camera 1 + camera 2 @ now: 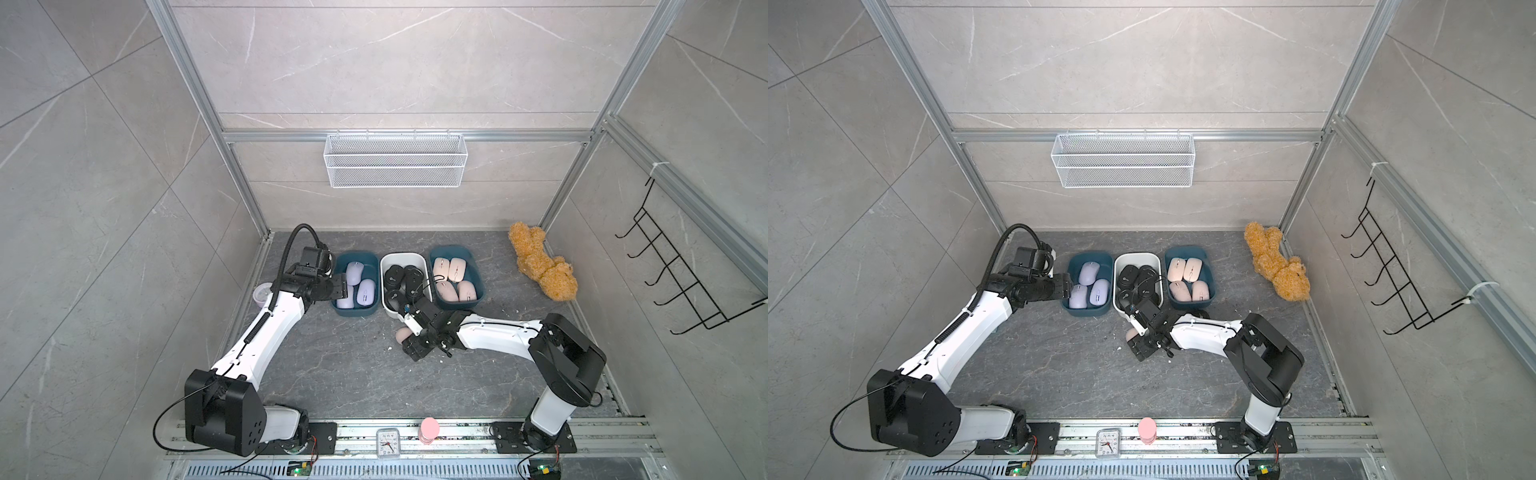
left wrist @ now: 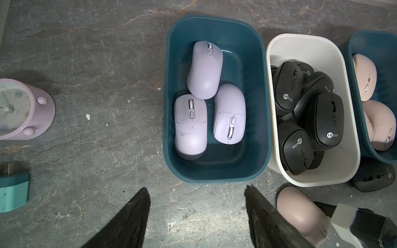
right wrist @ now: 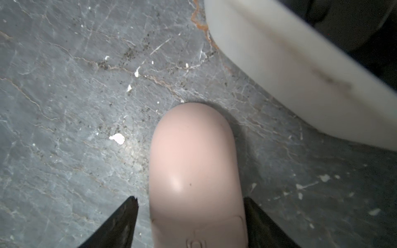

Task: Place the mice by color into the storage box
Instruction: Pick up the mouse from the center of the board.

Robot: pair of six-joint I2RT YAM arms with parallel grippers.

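Observation:
Three boxes stand in a row: a teal box (image 1: 355, 312) with three lilac mice (image 2: 204, 70), a white box (image 2: 311, 43) with several black mice (image 2: 326, 120), and a teal box (image 1: 478, 270) with several pink mice (image 1: 457, 268). On the floor before the white box lies one pink mouse (image 3: 193, 161). My right gripper (image 3: 190, 198) straddles it, open, with a gap at one finger. A black mouse (image 2: 371, 178) lies on the floor beside the white box. My left gripper (image 2: 196, 189) hangs open and empty in front of the lilac box.
A lilac alarm clock (image 2: 21, 109) and a teal object (image 2: 12, 191) sit left of the boxes. A brown plush bear (image 1: 540, 266) lies at the back right. A wire basket (image 1: 395, 160) hangs on the back wall. A white clock (image 1: 387, 442) and a pink cylinder (image 1: 429, 430) stand on the front rail.

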